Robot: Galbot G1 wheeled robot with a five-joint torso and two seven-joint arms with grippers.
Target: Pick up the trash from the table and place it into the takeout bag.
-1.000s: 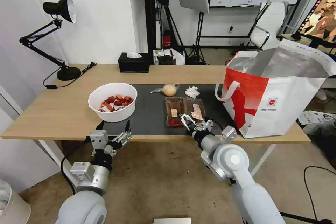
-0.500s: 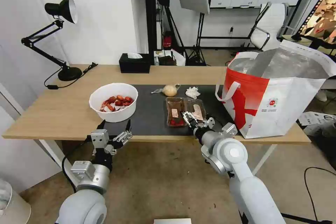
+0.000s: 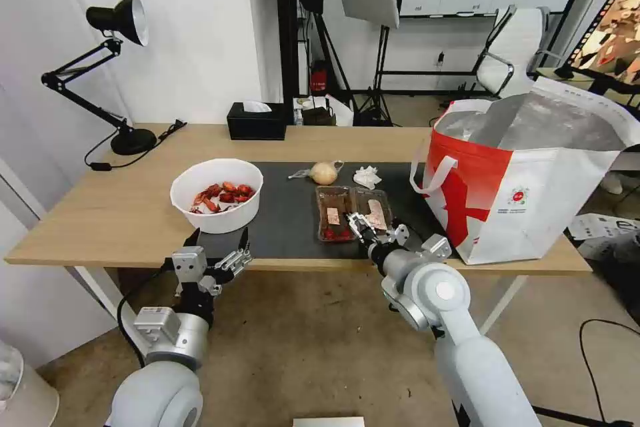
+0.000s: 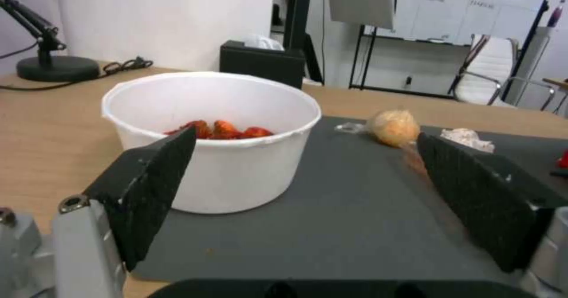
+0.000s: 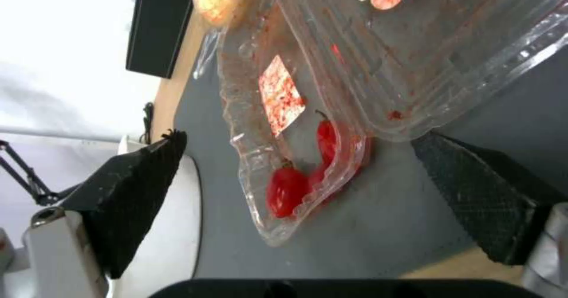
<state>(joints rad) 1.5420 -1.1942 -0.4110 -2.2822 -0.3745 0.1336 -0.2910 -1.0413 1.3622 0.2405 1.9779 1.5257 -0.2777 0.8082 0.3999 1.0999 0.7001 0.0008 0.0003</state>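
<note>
Nothing bagged yet: right gripper at the tray

Its spread jaws straddle the tray's near corner on the mat. The bowl at 9 o'clock, lump and tissue at 12 remain; the bag waits at 3. Left gripper idles, spread.

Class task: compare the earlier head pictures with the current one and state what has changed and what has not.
The right gripper has advanced over the near edge of the clear plastic tray, open, gripping nothing. The left gripper stays open at the table edge; white bowl and takeout bag are unmoved.
</note>
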